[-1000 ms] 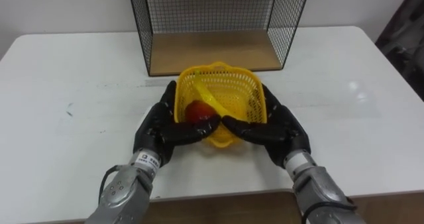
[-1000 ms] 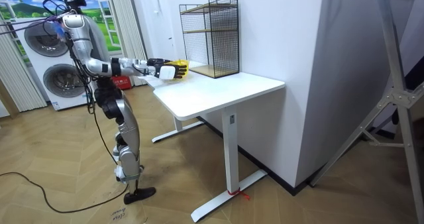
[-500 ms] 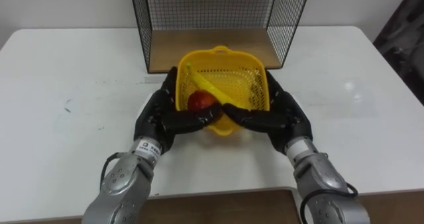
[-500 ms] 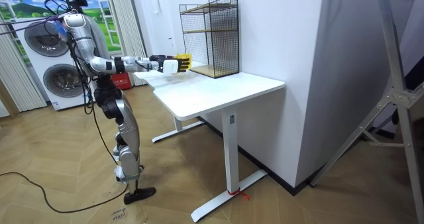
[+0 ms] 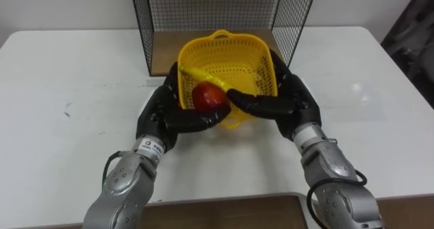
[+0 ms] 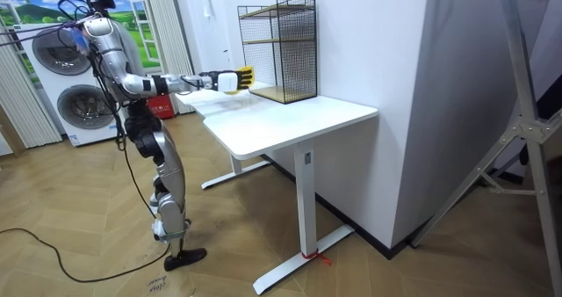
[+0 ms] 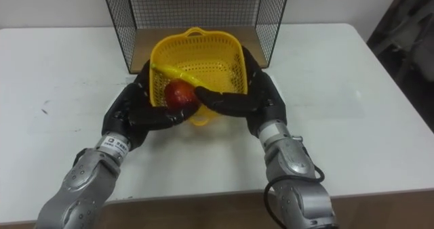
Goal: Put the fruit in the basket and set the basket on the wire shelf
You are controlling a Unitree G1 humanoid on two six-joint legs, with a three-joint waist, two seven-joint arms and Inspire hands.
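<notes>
A yellow plastic basket hangs above the white table, tipped toward me, right at the open front of the black wire shelf. Inside it lie a red apple and a yellow banana. My left hand clasps the basket's left side and my right hand its right side, with both thumbs across the near rim. In the room view I stand at the table's long side with both arms stretched out, holding the basket before the shelf.
The shelf's wooden bottom board lies just beyond the basket, and its wire walls rise on both sides. White tabletop spreads to the left and right. Washing machines stand behind me in the room view.
Both hands have lifted the basket a little higher. It now tips more toward me, and the apple has rolled to the near rim.
</notes>
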